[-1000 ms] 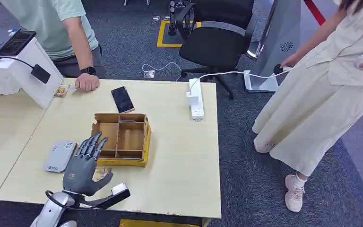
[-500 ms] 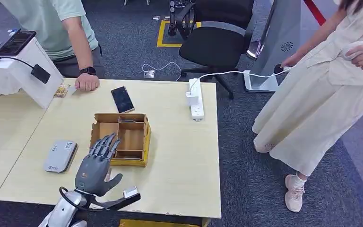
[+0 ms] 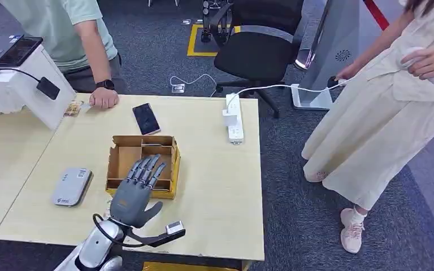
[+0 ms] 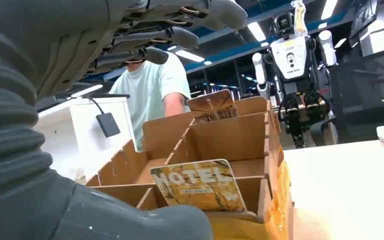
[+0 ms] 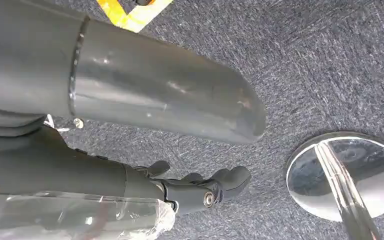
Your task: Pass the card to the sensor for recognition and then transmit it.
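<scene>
The card (image 4: 198, 184), printed "HOTEL" on glossy stock with rounded corners, leans in the nearest compartment of the cardboard organizer box (image 3: 125, 157), just ahead of the robot's left hand (image 3: 135, 192) in the left wrist view. That hand has moved rightward across the table (image 3: 215, 186) over the past second, leaving the spot beside the grey card reader (image 3: 71, 186) and now hovering over the box's near edge, fingers spread wide and holding nothing. The right hand (image 5: 200, 189) hangs over dark carpet beside a chrome disc base (image 5: 347, 175), its fingers held open with nothing in them.

A person in a pale green shirt (image 3: 62, 25) rests a fist on the far edge of the light wood table, near a second card (image 3: 73, 108). Another person in a cream dress (image 3: 373, 118) stands on the carpet to the right. A black office chair (image 3: 257, 51) sits beyond the table. On the tabletop lie a white power strip (image 3: 233, 117) and a black smartphone (image 3: 146, 118). The box is corrugated brown board, divided by thin partitions, yellow along its front.
</scene>
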`<state>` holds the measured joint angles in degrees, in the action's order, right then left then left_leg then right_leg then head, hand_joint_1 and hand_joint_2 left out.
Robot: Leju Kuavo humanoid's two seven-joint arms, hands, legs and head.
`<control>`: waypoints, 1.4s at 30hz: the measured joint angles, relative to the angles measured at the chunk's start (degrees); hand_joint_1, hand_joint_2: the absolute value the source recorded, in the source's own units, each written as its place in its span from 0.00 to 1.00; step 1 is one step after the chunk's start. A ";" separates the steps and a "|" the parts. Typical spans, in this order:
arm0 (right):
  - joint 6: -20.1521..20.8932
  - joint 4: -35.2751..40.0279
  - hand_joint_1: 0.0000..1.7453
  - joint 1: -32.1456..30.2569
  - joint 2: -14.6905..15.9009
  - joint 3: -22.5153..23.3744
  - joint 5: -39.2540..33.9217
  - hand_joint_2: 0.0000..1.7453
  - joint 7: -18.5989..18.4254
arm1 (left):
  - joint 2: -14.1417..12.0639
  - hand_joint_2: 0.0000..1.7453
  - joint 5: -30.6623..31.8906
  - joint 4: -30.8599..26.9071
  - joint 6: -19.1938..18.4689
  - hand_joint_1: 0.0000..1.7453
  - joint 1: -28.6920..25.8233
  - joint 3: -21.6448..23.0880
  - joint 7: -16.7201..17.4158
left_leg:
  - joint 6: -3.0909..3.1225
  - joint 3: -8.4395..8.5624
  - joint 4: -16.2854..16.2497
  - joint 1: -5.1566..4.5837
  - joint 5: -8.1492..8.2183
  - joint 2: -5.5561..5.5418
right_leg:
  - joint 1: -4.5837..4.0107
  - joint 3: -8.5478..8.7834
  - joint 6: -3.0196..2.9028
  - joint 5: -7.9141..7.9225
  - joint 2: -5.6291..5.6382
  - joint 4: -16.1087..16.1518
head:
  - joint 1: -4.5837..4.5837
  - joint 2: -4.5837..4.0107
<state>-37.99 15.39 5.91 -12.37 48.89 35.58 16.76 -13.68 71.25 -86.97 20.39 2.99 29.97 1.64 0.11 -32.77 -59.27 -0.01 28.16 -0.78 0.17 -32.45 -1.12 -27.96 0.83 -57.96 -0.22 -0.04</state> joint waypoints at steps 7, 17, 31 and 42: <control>0.00 0.00 0.00 0.09 0.00 -0.07 -0.02 0.00 0.00 | 0.85 1.00 0.68 2.44 -0.17 0.00 2.08 1.68 0.33 | 0.00 0.00 0.00 0.00 0.00 0.00 | 0.00 0.00 0.00 0.00 -0.01 0.00 | -0.02 0.00; -0.02 0.00 0.00 0.05 0.00 -0.11 -0.09 0.00 -0.17 | 0.90 1.00 0.92 5.53 -1.01 0.00 4.98 2.95 1.51 | 0.00 0.00 0.00 0.00 0.00 0.00 | 0.00 0.00 0.00 0.00 -0.01 0.00 | -0.02 0.00; 0.00 -0.02 0.00 0.07 0.00 -0.50 0.44 0.00 -1.01 | 0.83 1.00 1.18 9.94 -1.47 0.00 8.56 3.23 2.08 | 0.00 0.00 0.00 0.00 -0.01 -0.01 | 0.00 0.00 0.00 0.00 -0.01 0.00 | 0.00 0.00; 0.00 -0.02 0.00 0.05 0.00 -0.52 0.44 0.00 -1.01 | 0.44 1.00 1.05 11.23 -1.18 0.00 9.23 3.26 2.10 | 0.00 0.00 0.00 0.00 0.00 0.00 | 0.00 0.00 0.00 0.00 0.00 0.00 | 0.00 0.00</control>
<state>-37.99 15.37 5.96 -12.37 48.37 36.02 15.76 -13.25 72.30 -75.73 19.21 12.22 33.22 3.74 0.11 -32.77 -59.27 -0.01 28.15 -0.78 0.17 -32.45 -1.12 -27.96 0.84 -57.97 -0.22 -0.04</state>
